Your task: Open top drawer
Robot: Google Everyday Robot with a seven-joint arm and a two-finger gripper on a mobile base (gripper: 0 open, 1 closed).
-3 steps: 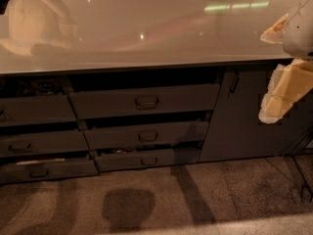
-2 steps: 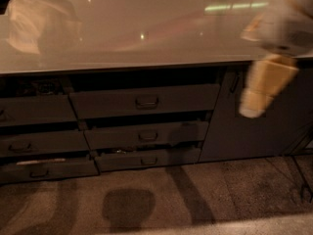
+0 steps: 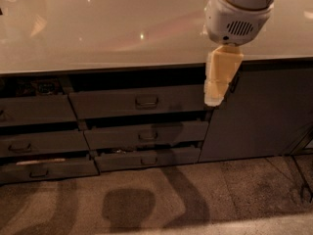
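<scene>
1. The cream-coloured two-finger gripper (image 3: 215, 94) hangs tip-down under a rounded white wrist housing (image 3: 238, 14), in front of the edge of the pale glossy countertop (image 3: 107, 28).
2. The gripper is spread wide open.
3. The wide dark grey top drawer (image 3: 107, 104) lies just left of the gripper's tip, and its small dark loop handle (image 3: 146, 101) sits further left.
4. A tall grey cabinet door (image 3: 264, 116) stands to the gripper's right.
</scene>
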